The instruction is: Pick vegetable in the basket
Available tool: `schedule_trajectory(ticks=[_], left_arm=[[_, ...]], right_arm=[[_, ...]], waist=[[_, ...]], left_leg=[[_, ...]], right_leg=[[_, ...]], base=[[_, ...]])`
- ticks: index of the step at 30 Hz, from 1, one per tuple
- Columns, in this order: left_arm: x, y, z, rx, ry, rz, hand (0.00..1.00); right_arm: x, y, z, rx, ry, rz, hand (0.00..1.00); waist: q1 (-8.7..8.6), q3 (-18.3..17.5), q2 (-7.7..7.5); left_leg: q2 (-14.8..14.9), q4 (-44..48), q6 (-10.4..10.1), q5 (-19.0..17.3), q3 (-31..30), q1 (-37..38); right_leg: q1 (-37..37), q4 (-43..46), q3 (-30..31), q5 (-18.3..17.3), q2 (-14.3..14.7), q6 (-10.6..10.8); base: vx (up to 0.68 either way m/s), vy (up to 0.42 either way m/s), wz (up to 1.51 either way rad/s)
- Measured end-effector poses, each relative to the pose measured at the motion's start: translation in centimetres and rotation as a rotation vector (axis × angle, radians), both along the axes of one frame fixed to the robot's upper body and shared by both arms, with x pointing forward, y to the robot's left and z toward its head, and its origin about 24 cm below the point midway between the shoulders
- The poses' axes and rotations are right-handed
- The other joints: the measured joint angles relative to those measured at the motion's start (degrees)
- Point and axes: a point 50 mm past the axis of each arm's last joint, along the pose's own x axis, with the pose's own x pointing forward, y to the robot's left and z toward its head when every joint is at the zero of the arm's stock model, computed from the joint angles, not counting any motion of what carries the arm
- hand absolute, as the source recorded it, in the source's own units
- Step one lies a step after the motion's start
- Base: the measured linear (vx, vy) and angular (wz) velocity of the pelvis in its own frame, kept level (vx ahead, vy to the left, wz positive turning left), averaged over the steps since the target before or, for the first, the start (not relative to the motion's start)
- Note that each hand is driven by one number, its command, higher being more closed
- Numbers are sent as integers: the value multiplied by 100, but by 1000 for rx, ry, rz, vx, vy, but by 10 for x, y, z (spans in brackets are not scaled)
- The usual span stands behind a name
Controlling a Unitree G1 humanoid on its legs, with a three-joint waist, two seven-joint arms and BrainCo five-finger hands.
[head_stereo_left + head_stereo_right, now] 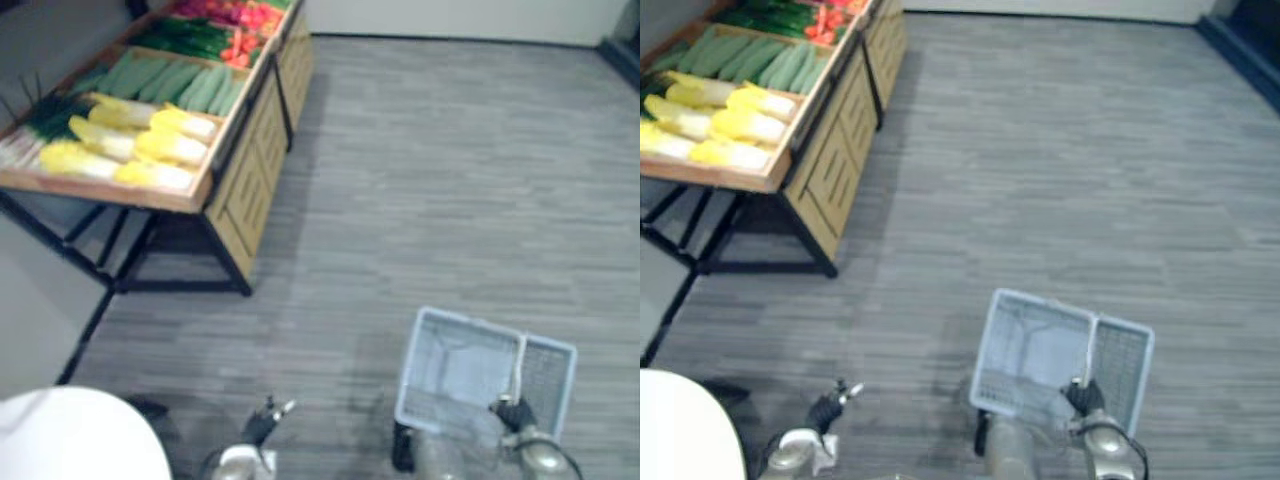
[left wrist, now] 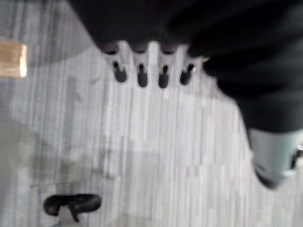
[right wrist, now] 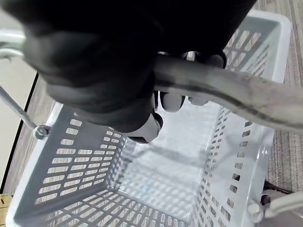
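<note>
Holding a pale basket by its handle with the right hand, curled tight round the bar from above. Hanging low at the near right, just above the floor. Inside, past the slotted walls, just the bare perforated bottom.

Vegetables well apart from the basket, up at the far left, laid out on a wooden table split into compartments by wooden bars. In the nearest compartment, yellow-and-white cabbages lying side by side in two rows, with green-topped leeks packed against them at the left end. In the next compartment back, pale green long vegetables lying parallel and close together, too blurred to name. Beyond those, dark green ones beside a red heap, then more red at the far end, cut off by the edge of the view. Slatted wooden panels down the side of the table facing the aisle, and a black frame of legs and crossbars underneath.

Between basket and table, grey striped floor.

Left hand low at the near edge, left of the basket and apart from it. Relaxed and loosely spread, seen in its own wrist view as a straight row of dark tips over the floor, far from the table.
</note>
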Motion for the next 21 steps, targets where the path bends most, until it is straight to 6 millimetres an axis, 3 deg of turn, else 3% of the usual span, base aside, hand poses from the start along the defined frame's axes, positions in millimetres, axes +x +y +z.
schedule_trajectory(ticks=[1, 2, 3, 4, 5, 6, 7, 8, 9, 10, 12, 13, 14, 16, 17, 19, 21], left_arm=[[-10, -3, -4, -11, 28, 8, 0], [-15, -7, -6, -22, 39, 13, 0], [-19, -10, -7, -32, 47, 15, 0], [-25, -9, -8, -36, 55, 34, 0], [-26, -10, -8, -38, 52, 42, 0], [-29, -10, -9, -39, 53, 47, 0], [-30, -9, -9, -40, 51, 62, 0], [-31, -8, -9, -44, 49, 76, 0], [-32, -8, -9, -47, 50, 93, 0], [-33, -6, -9, -41, 54, 99, 0], [-31, 1, -8, -24, 46, 132, 0], [-31, 2, -8, -39, 46, 171, 0], [-32, 3, -8, -45, 53, 192, 0], [-39, 10, -10, -28, 80, 216, 0], [-42, 16, -10, -10, 96, 217, 0], [-45, 24, -9, 21, 108, 220, 0], [-42, 30, -7, 46, 99, 222, 0]], right_arm=[[-3, 0, -2, -3, 24, 14, 100], [-6, -4, -3, -11, 48, 18, 100], [-10, -4, -7, -11, 80, 21, 100], [-19, -4, -11, -6, 113, 18, 100], [-23, -4, -13, -4, 128, 15, 100], [-22, -2, -13, -12, 132, 33, 100], [-24, 0, -15, -10, 134, 32, 100], [-25, 0, -15, -8, 134, 31, 100], [-32, 0, -17, -11, 141, 26, 100], [-37, 3, -20, -3, 151, 16, 100], [-40, 7, -21, 4, 154, 19, 100], [-40, 6, -21, 0, 157, 19, 100], [-38, 7, -21, 2, 153, 20, 100], [-28, 13, -20, 23, 123, 15, 100], [-20, 14, -17, 28, 88, 5, 100], [-18, 13, -15, 34, 67, -4, 100], [-19, 13, -15, 45, 58, -7, 100]], waist=[[45, 44, 62], [62, 95, 155], [112, 130, 192], [215, 139, 172], [246, 142, 167], [288, 158, 144], [278, 169, 93], [257, 163, 79], [242, 165, 78], [259, 152, 2], [256, 132, -204], [307, 143, -235], [371, 139, -255], [399, 84, -402], [348, 84, -615], [326, 88, -727], [274, 123, -646]], left_leg=[[5, 923, 34, 87, -362, -434], [-177, 1837, 35, -137, -631, -833], [-569, 2466, 54, -453, -728, -1188], [-953, 2408, 106, -736, -549, -1407], [-1082, 2215, 179, -838, -352, -1507], [-1281, 1424, 308, -931, 163, -1642], [-1460, 32, 396, -874, 727, -1624], [-1529, -741, 401, -726, 996, -1596], [-1567, -2028, 470, -222, 1559, -1534], [-1548, -2288, 709, 272, 1913, -1449], [-1729, -2078, 1031, -40, 2004, -1467], [-1736, -1895, 1335, -312, 1981, -1468], [-1758, -1895, 1448, -397, 1969, -1430], [-1937, -1965, 1592, -580, 1928, -1142], [-2093, -1930, 1630, -724, 1805, -966], [-2108, -1816, 1677, -848, 1460, -671], [-1955, -1915, 1662, -854, 932, -224]], right_leg=[[263, -179, 36, -40, 134, -63], [567, -375, 87, -72, 238, -118], [965, -594, 162, -125, 277, -202], [1333, -794, 275, -159, 274, -249], [1509, -893, 306, -179, 264, -242], [1765, -1024, 359, -240, 212, -208], [1914, -1047, 349, -356, 118, -139], [1973, -1051, 315, -416, 84, -83], [2118, -1062, 224, -543, 66, 52], [2301, -1075, 178, -712, -2, 159], [2567, -1188, 5, -785, -192, 275], [2530, -952, -97, -790, -221, 299], [2402, -593, -117, -812, -276, 335], [1563, 1525, -129, -828, -688, 621], [974, 3042, -98, -617, -1072, 1034], [638, 4011, -331, -677, -1299, 927], [662, 3499, -694, -819, -1086, 707]], base=[[361, -124, -22], [431, -81, -27], [523, -33, -34], [422, 8, -35], [424, 27, -38], [483, 59, -30], [478, 70, -18], [404, 71, 7], [493, 121, 22], [543, 148, 30], [602, 198, 30], [405, 147, 13], [437, 192, -4], [428, 176, 15], [444, 100, 53], [439, 52, 83], [451, -11, 101]])
